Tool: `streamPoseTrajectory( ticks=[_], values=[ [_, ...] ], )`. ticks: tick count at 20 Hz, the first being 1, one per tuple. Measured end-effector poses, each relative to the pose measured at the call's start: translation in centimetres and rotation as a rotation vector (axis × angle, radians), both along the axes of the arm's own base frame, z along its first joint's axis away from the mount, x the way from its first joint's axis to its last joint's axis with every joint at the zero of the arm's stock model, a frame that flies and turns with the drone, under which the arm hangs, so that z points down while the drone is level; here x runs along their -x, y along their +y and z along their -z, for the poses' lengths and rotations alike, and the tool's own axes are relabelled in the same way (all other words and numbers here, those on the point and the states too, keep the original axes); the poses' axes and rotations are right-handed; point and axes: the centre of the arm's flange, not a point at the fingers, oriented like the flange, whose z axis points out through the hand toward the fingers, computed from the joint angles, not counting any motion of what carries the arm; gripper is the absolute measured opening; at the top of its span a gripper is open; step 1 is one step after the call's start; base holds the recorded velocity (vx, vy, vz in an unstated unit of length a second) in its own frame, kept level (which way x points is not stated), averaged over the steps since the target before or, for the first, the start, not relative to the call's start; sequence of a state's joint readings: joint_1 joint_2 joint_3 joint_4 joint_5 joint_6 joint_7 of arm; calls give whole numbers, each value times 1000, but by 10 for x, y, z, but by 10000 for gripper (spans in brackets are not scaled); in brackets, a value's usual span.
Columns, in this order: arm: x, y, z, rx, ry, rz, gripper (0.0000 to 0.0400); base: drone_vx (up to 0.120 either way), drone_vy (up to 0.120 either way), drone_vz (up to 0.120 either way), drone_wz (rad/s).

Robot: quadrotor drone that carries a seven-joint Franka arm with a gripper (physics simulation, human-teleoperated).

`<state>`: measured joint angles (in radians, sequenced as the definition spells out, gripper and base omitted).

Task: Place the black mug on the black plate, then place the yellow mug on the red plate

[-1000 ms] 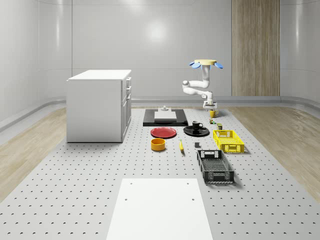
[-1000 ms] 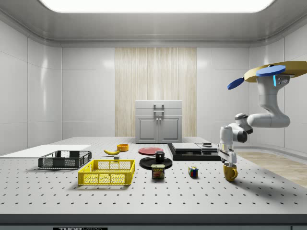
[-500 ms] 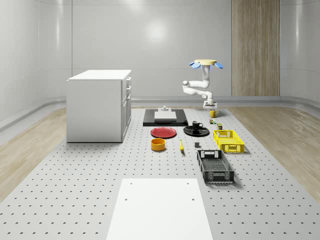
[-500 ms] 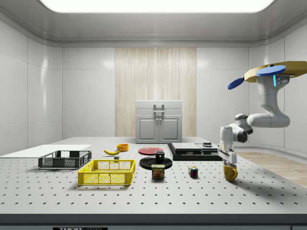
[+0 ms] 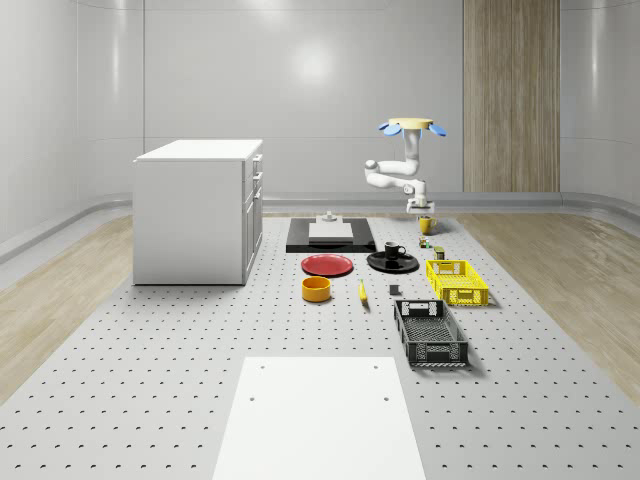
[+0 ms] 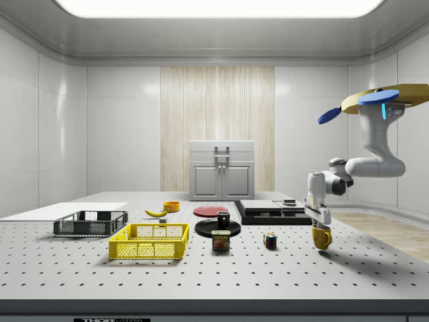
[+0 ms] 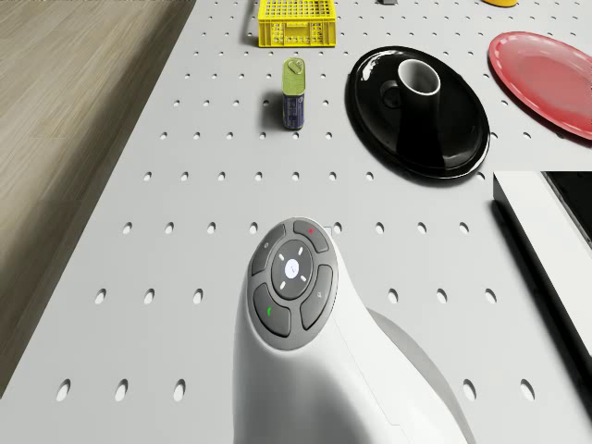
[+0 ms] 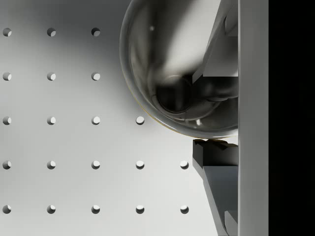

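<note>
Hovering off the far right corner of the perforated table (image 5: 150, 380) as the whole-scene view showed it, your drone (image 5: 412, 127) hung in the air with its arm bent down toward the bench. The gripper (image 6: 320, 224) was clenched on the rim of the yellow mug (image 6: 322, 237), one finger (image 8: 216, 49) inside the cup and the other outside the wall. That mug hung upright, mouth up, lifted just clear of the table, with its handle toward the side view's right.

You had clutter near it: a small multicoloured cube (image 6: 269, 240) and a tin can (image 7: 293, 92) stood on the table between the mug and the plates, and a black slab (image 5: 330, 236) with a white block on it lay beside the plates. A white cabinet (image 5: 198, 208) stood well apart at the whole-scene view's left.

You could see the black mug (image 7: 413, 88) standing upright in the black plate (image 7: 467, 139), mouth up. The red plate (image 5: 327, 264) lay just beside the black one with nothing on it. The yellow crate (image 5: 456, 281) and the black crate (image 5: 430, 333) sat nearer the whole-scene camera; I could not tell their contents. A yellow bowl (image 5: 316, 288) and a banana (image 5: 362, 291) lay in front of the red plate.
</note>
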<state>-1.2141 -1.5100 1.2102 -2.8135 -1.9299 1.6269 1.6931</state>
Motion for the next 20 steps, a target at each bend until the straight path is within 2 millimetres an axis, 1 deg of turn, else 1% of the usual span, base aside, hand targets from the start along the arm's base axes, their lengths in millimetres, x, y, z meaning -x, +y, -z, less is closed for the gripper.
streamPoseTrajectory(
  ticks=[3, 6, 10, 14, 17, 20],
  values=[
    [0, 0, 12, 0, 0, 0, 111, 0, 0, 120, 0],
    [0, 0, 20, 0, 0, 0, 110, 107, -107, 120, 0],
    [0, 0, 26, 0, 0, 0, 110, 120, -120, 110, 0],
    [0, 0, 29, 0, 0, 0, 110, 120, -120, 0, 0],
    [0, 0, 29, 0, 0, 0, 110, 120, -120, 80, 0],
    [0, 0, 30, 0, 0, 0, 110, 120, -120, 0, 0]
  ],
)
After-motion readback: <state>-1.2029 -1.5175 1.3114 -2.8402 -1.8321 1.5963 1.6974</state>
